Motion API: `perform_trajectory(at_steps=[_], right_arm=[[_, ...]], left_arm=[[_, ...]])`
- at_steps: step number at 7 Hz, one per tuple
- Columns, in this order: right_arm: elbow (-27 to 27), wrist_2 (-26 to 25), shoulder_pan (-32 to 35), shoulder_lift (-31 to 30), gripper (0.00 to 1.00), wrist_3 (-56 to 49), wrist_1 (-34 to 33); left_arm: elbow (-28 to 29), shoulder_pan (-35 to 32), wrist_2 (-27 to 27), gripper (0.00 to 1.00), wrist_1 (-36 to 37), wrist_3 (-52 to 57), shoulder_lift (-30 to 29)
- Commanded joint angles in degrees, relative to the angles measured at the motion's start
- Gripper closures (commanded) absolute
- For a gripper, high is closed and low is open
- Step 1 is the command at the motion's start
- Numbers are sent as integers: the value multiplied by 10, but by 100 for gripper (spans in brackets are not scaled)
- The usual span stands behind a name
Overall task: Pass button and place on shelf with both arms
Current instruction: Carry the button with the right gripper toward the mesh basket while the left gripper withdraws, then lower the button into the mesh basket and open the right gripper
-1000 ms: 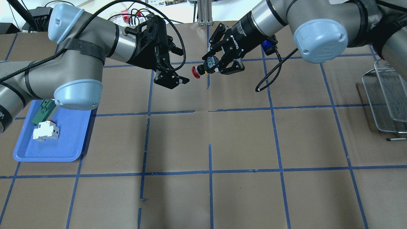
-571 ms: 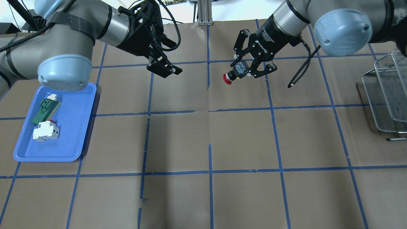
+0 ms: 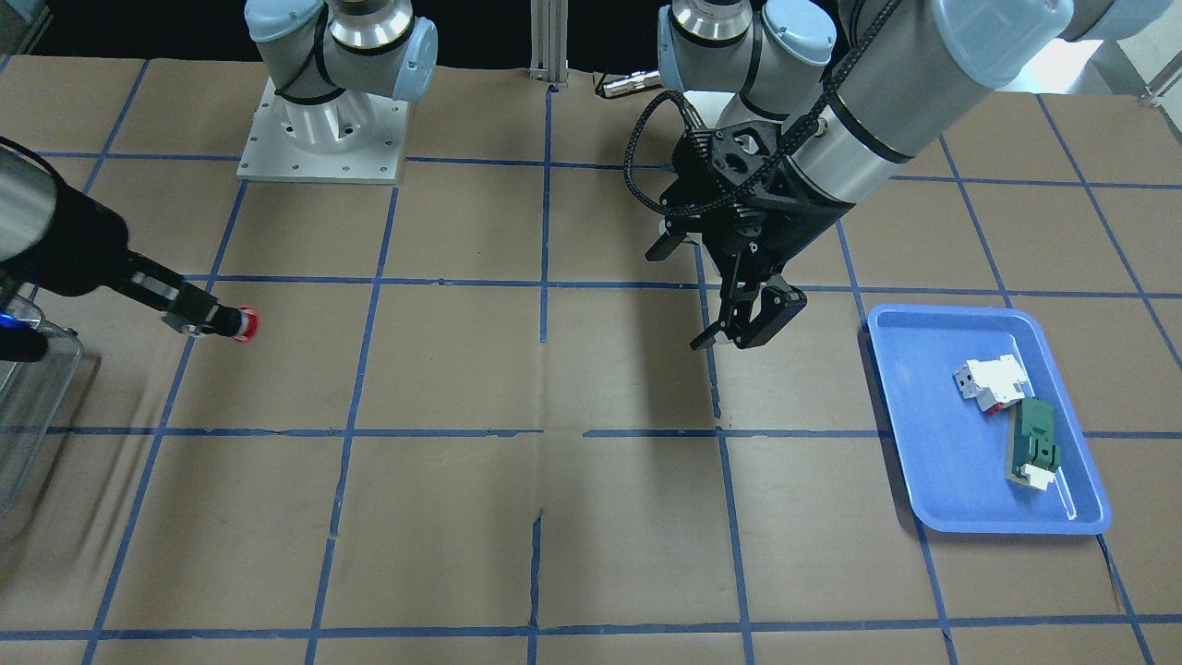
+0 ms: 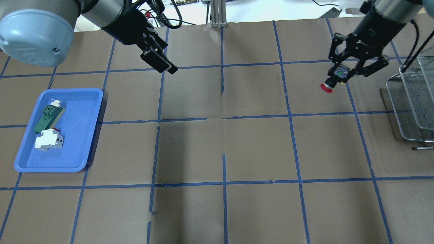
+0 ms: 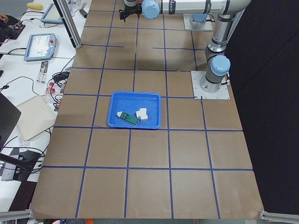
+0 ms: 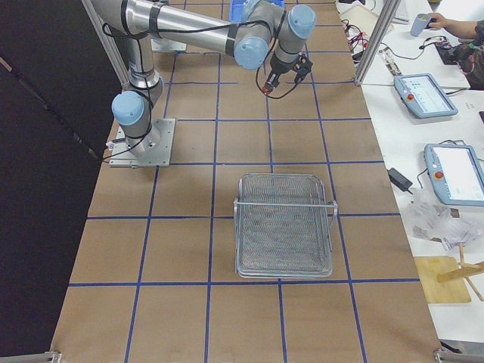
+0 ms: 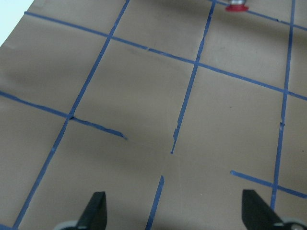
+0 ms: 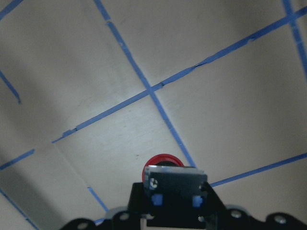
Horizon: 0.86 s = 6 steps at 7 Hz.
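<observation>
The button point(image 4: 331, 83), with a red cap and dark body, is held sideways in my right gripper point(image 4: 339, 76) above the table, cap pointing away from the wrist. It also shows in the front view point(image 3: 238, 323) and the right wrist view point(image 8: 163, 162). The shelf point(image 4: 411, 101) is a wire rack at the right edge, just right of that gripper; the right side view shows it whole point(image 6: 284, 225). My left gripper point(image 4: 162, 66) is open and empty at the far left-centre, its fingers point(image 7: 95, 211) wide apart.
A blue tray point(image 4: 79, 135) at the left holds a green-and-white block point(image 4: 47, 118) and a white block point(image 4: 49, 140). Blue tape lines grid the brown table. A black cable hangs by the right wrist.
My right gripper has carried the button from the table's middle to the right, near the rack. My left gripper, open throughout, has drawn back to the left and farther away.
</observation>
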Motion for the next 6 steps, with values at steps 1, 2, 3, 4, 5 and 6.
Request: perform_trajectory(at_steps=[1,2,3,4,5,6], right_arm=[[-34,-104,-86,3,100,-209,17],[-36,-152,-119,4,100,-287,-34],[-39,-194,-130,18,100,-348,-78],[-39,-197,-171,30,100,-382,-97],[-39,-205,-193,46,100,-445,-152],[-39,-209,-220,67,100,-466,-162]], left_arm=[[-13,18,1,0,-5,-28,4],[-34,19,2,0,5,-86,8],[-49,19,8,0,6,-139,16],[-45,18,9,0,5,-191,22],[-35,18,23,0,5,-244,29],[-34,18,49,0,5,-267,30]])
